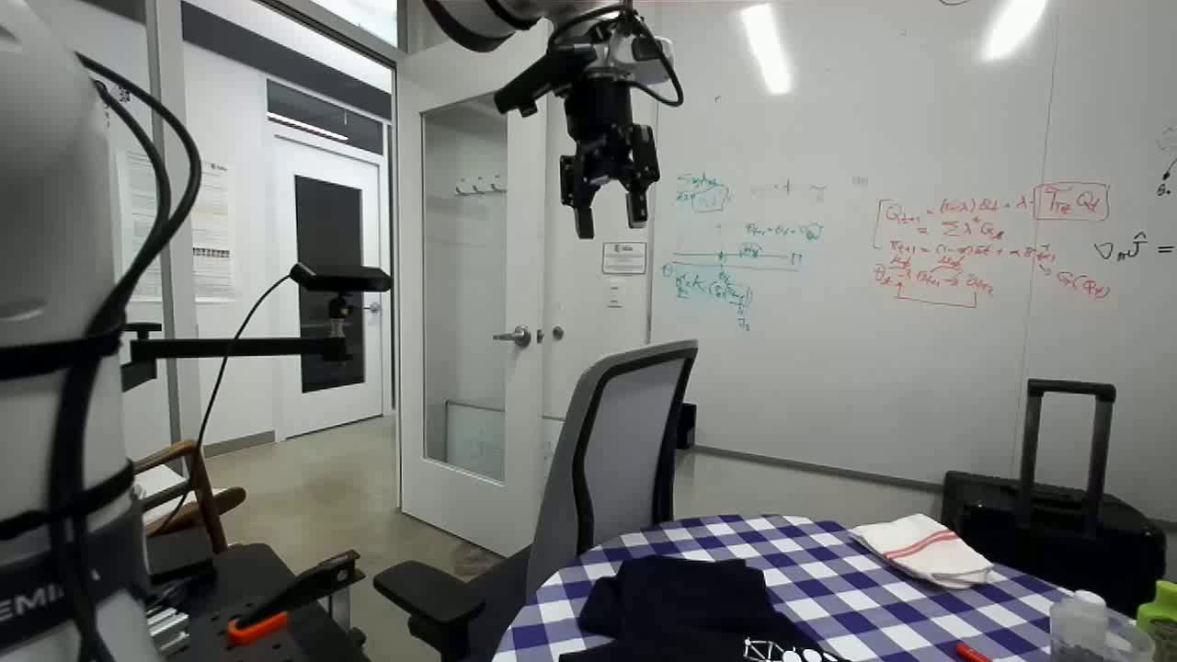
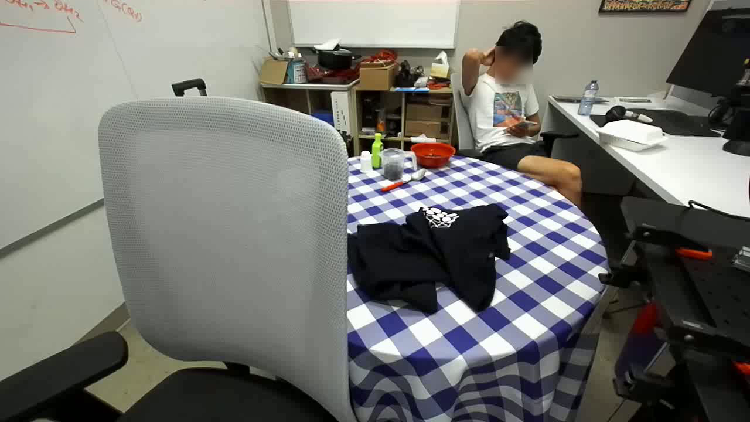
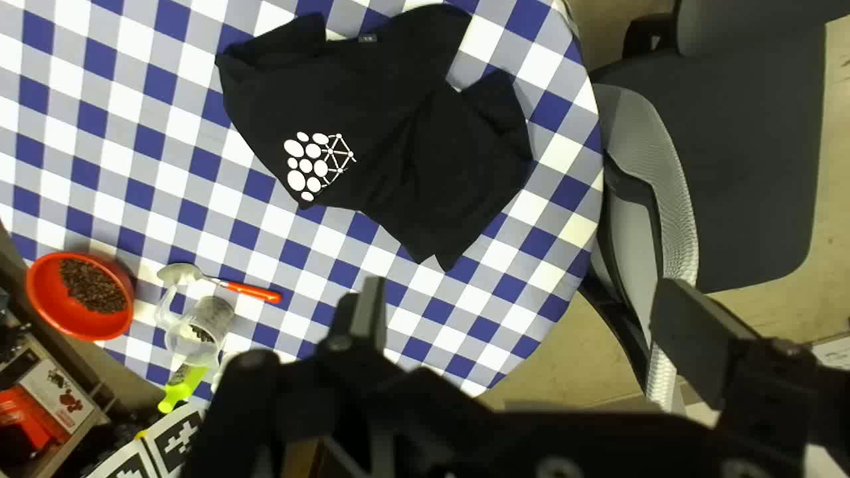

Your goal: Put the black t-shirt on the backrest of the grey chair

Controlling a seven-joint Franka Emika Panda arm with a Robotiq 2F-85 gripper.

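The black t-shirt lies loosely crumpled on the checkered table in both exterior views. It also shows in the wrist view, with a white print on it. The grey chair stands against the table's edge, its mesh backrest upright in both exterior views. In the wrist view the backrest is seen from above, right of the table. My gripper is open and empty, high above the chair and table. In the wrist view its fingers are wide apart, with table and floor between them.
The table bears a red bowl, a measuring cup, a green bottle, a red-handled spoon and a folded white towel. A person sits behind it. A whiteboard and a suitcase stand beyond.
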